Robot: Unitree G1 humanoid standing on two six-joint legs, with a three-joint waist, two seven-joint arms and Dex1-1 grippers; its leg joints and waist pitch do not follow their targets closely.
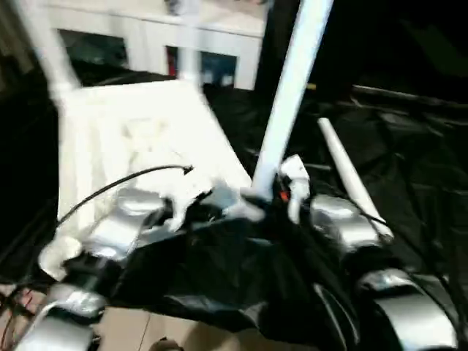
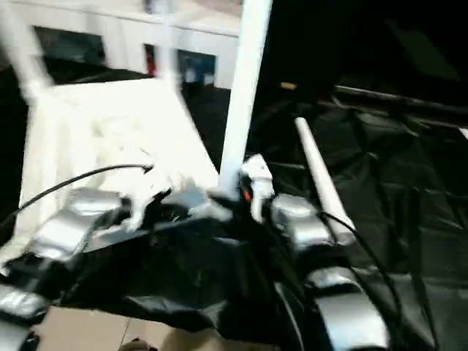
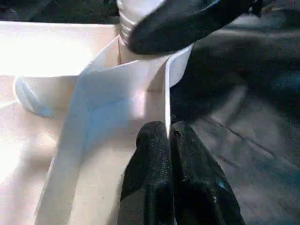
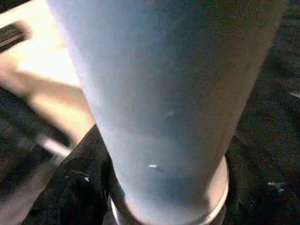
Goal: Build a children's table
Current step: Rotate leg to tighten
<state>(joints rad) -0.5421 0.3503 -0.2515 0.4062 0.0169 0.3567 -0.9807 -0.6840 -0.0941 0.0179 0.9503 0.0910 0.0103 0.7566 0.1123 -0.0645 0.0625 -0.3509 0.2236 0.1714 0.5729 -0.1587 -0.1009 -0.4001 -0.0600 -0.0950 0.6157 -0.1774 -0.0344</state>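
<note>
Black sheeting covers the floor where the white table top lies ribbed side up, one leg standing in its near corner socket with the right gripper around its base, while the left wrist view shows the left gripper pinched shut on a thin rib.

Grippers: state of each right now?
Left gripper: shut, pinching the tabletop rim.
Right gripper: closed around the base of the upright leg at the corner socket.

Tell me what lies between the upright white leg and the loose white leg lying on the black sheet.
Black plastic sheet and the right gripper separate the upright leg from the loose leg, seen in the left eye view.
</note>
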